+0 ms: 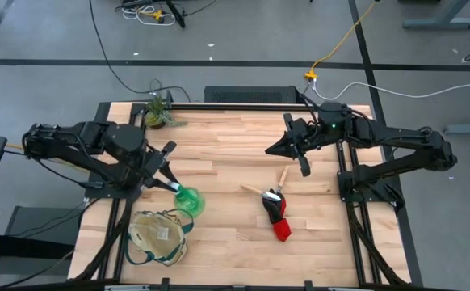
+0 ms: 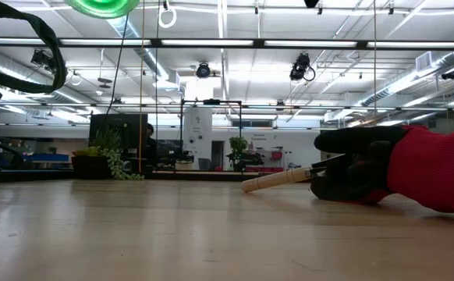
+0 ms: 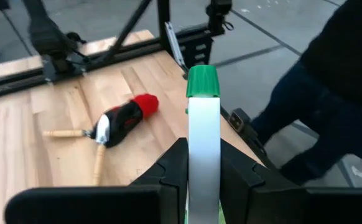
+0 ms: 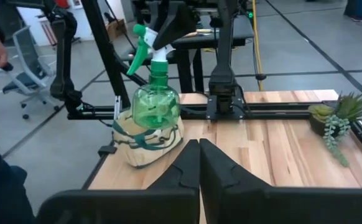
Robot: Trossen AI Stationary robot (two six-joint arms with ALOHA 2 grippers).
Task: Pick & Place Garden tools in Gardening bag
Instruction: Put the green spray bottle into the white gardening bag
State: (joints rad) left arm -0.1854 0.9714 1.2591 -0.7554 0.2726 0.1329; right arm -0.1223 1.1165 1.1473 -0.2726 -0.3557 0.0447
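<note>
Our left hand is clamped on the white neck of the see-through green plastic spray bottle and holds it up in the air, just beside and above the small round floppy beige cloth bag with dark green trim. The bag sits at the near left part of the wooden counter. Our right hand hangs over the far right part of the counter with its fingers pressed together and nothing in them.

We think the bottle is light and its round belly is smooth and slippery, so the thin neck under the trigger is the best place to hold it. It may swing if we move fast.

The bag is soft and its rim can fold in, so we should lower the bottle straight into the open top.

The black-and-red glove bundle lies in the middle right of the counter, touching two slim wooden-handled tools. The gloves look soft and squashy; we would pinch them in the middle. The wooden handles are stiff and thin, so we would grip one across its handle.

The small green potted plant stays at the far edge.
</note>
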